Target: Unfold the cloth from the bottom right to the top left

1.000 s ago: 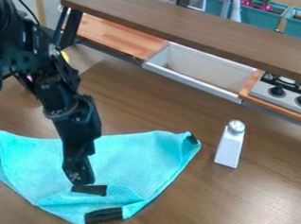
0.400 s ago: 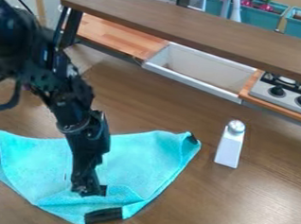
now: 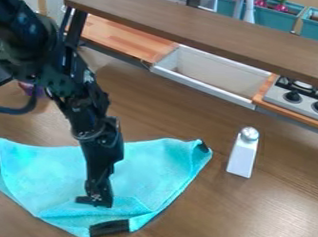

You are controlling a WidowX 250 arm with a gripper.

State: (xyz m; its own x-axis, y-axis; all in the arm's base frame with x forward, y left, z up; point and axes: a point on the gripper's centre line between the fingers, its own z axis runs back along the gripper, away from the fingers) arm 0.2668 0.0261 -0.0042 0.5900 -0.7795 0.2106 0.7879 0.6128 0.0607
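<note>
The black gripper (image 3: 98,200) hangs over the lower middle of the turquoise cloth (image 3: 152,165), its tip at the black patch on the folded-over flap. Whether it holds any fabric cannot be told. Part of the cloth lies flat and roughly triangular on the table, with black patches at its left corner, its upper right corner and its bottom edge. Behind the arm, some of the cloth's middle is hidden.
A white bottle with a silver top (image 3: 243,152) stands right of the cloth. Farther back are a white sink (image 3: 211,75), a stove (image 3: 300,98) and a raised brown shelf (image 3: 199,30). A purple object (image 3: 31,89) lies behind the arm at left.
The gripper has moved slightly right, staying over the black patch on the cloth's flap. The cloth looks unmoved.
</note>
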